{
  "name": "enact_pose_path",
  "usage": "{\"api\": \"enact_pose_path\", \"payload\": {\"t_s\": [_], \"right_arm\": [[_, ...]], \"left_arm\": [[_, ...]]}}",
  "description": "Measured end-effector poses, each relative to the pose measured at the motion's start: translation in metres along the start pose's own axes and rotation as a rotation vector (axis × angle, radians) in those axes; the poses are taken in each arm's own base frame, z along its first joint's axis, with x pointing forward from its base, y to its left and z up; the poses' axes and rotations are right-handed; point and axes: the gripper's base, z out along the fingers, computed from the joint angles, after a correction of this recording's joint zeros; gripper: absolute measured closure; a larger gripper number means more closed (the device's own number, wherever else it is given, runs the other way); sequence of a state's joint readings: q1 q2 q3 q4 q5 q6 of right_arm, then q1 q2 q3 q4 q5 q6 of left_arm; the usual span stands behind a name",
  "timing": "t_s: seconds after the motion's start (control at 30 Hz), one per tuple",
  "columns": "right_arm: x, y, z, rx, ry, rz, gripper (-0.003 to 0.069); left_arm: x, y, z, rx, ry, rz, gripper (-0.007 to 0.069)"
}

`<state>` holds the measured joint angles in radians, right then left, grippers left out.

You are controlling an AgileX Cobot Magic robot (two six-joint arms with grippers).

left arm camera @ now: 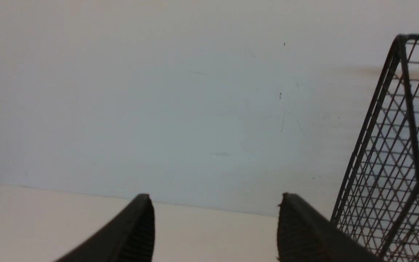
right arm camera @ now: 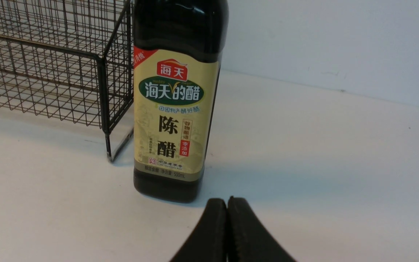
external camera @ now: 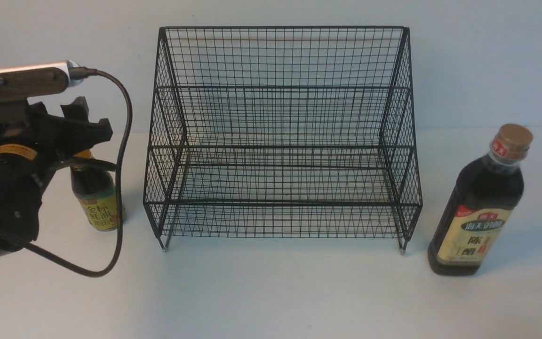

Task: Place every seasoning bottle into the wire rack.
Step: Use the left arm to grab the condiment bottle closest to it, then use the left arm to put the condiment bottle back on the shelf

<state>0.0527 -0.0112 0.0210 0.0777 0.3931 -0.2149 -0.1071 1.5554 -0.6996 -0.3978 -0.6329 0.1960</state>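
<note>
The left claw (left arm camera: 215,203) is holding its two ribbed fingers (left arm camera: 136,233) spread wide, and the left wrist view is showing only bare wall and surface in the gap between them. In the front view this claw (external camera: 90,120) is hanging near the left edge of the surface (external camera: 271,292), right over the top of the small sesame-oil bottle (external camera: 97,202) and covering most of its cap; whether it is touching the bottle cannot be told. That bottle, dark with a yellow-green label, is standing upright on the surface, outside the wire rack (external camera: 280,141) and just beside its left side. A black cable (external camera: 123,141) is looping down from the wrist in front of the bottle.

The right claw (right arm camera: 227,203) is keeping its fingers pressed together, gripping nothing, and is pointing at the foot of the tall vinegar bottle (right arm camera: 175,109) from close by, without touching it. This bottle (external camera: 480,207), tan-capped with a cream label, is standing upright toward the right edge of the surface, just beside the rack's front right foot.

The black two-tier rack is sitting in the middle, toward the far edge, with both shelves bare.
</note>
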Motion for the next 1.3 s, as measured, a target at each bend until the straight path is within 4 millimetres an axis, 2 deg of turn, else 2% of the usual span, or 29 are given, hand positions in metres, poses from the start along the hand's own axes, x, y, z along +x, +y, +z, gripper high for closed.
{"api": "enact_pose_path", "payload": {"t_s": [0.37,0.63,0.8,0.9,1.0,1.03,1.23,1.3], "right_arm": [[0.0,0.0,0.0,0.0,0.0,0.0,0.0673],[0.0,0.0,0.0,0.0,0.0,0.0,0.0673],[0.0,0.0,0.0,0.0,0.0,0.0,0.0673],[0.0,0.0,0.0,0.0,0.0,0.0,0.0673],[0.0,0.0,0.0,0.0,0.0,0.0,0.0673],[0.0,0.0,0.0,0.0,0.0,0.0,0.0673],[0.0,0.0,0.0,0.0,0.0,0.0,0.0673],[0.0,0.0,0.0,0.0,0.0,0.0,0.0673]], "left_arm": [[0.033,0.012,0.018,-0.053,0.107,0.016,0.0206],[0.054,0.012,0.026,-0.039,0.169,0.056,0.0209],[0.055,0.011,0.026,-0.03,0.166,0.068,0.0316],[0.051,0.011,0.025,-0.027,0.162,0.072,0.0315],[0.029,0.009,0.013,-0.007,0.127,0.1,0.0315],[0.027,0.009,0.013,-0.005,0.125,0.102,0.0315],[-0.032,0.002,-0.024,0.073,0.009,0.137,0.0315],[-0.044,-0.002,-0.034,0.103,0.006,0.138,0.0315]]}}
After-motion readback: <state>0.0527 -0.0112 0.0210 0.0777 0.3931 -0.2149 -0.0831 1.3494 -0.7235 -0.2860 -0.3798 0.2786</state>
